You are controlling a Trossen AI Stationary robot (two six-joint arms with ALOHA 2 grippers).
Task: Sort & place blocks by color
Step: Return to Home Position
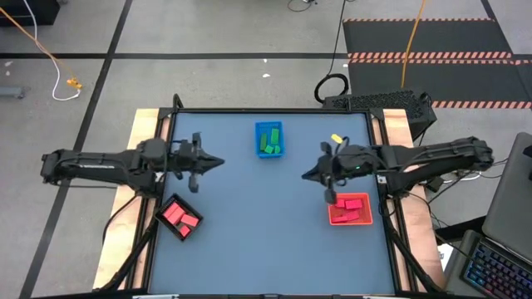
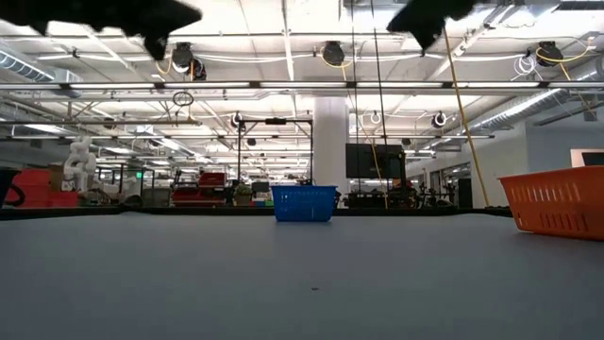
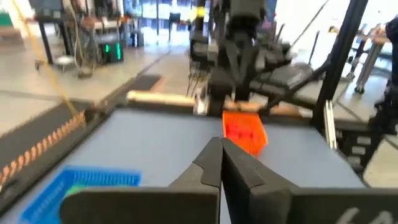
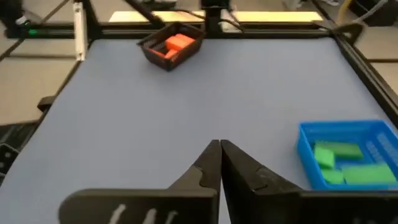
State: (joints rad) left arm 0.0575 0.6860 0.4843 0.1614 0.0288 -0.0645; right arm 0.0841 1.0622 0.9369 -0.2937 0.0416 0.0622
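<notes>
Fingers (image 3: 208, 167) of the left gripper (image 1: 214, 162) are pressed together with nothing between them, and the gripper hangs over the left part of the table (image 1: 274, 241). Near it, toward the front-left corner, the black tray (image 1: 162, 214) holds the salmon-red blocks (image 1: 179, 218). At centre rear, the blue tray (image 1: 268, 124) holds the green blocks (image 1: 269, 143). To the right of centre, the right gripper (image 1: 309, 174) has its fingers (image 4: 210, 165) likewise closed on nothing, and it points toward the middle of the table. Just beside it, the red tray (image 1: 349, 222) holds the pink-magenta blocks (image 1: 352, 203). No block shows on the table outside the trays, so sorting appears complete and only the retreat to rest is left. That retreat is best made by drawing each arm back along its own side, high and level, with fingers kept shut. The right arm needs the more care, since the red tray lies close under it. The high view alone shows all three trays and their contents. The low view shows both grippers lifted well clear of the surface, though it hides the tray contents and omits the black tray. The right wrist view shows the black and blue trays with their blocks. The left wrist view shows the red tray beneath the opposite arm.
</notes>
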